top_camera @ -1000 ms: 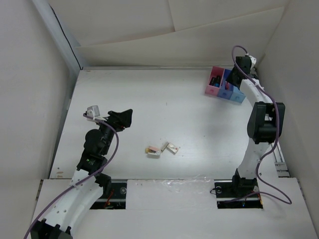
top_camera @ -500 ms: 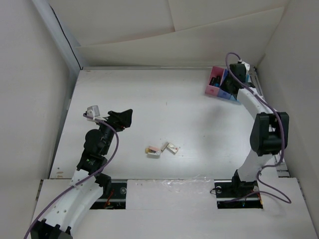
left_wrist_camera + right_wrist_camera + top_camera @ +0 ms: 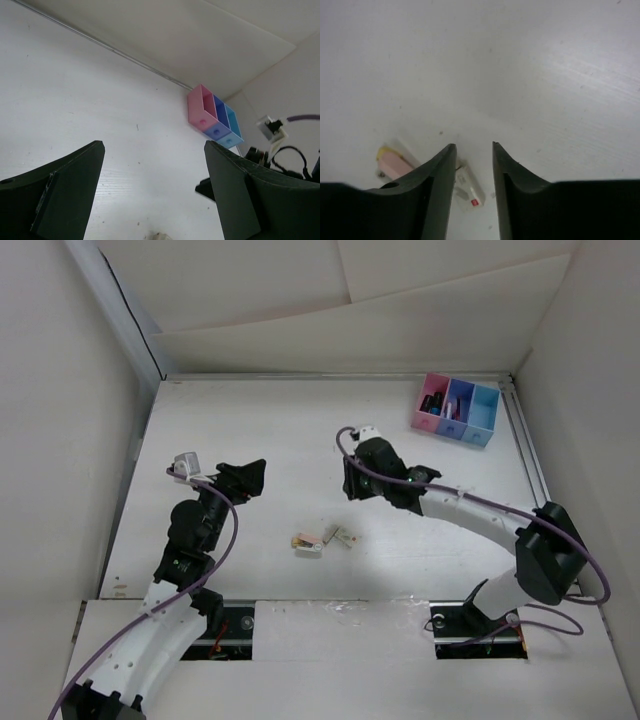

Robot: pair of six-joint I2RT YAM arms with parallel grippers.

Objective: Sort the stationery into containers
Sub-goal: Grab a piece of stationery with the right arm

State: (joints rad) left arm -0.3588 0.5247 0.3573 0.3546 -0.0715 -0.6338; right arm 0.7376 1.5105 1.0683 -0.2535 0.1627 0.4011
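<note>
Few erasers (image 3: 309, 545) left loose on worktop (image 3: 250, 420); bins (image 3: 425, 423) partly filled. Right tool (image 3: 350, 486) narrowly parted, empty, near them; left tool (image 3: 246, 478) wide apart, idle.

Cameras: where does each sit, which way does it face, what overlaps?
Top external: above and behind the arm bases, looking down at the table; left arm and right arm show.
Left wrist: raised, facing across the table to the bins; open left gripper frames it.
Right wrist: facing down at stationery pieces; right gripper in front.
Shared: bins in top and left wrist; stationery pieces in top and right wrist.
</note>
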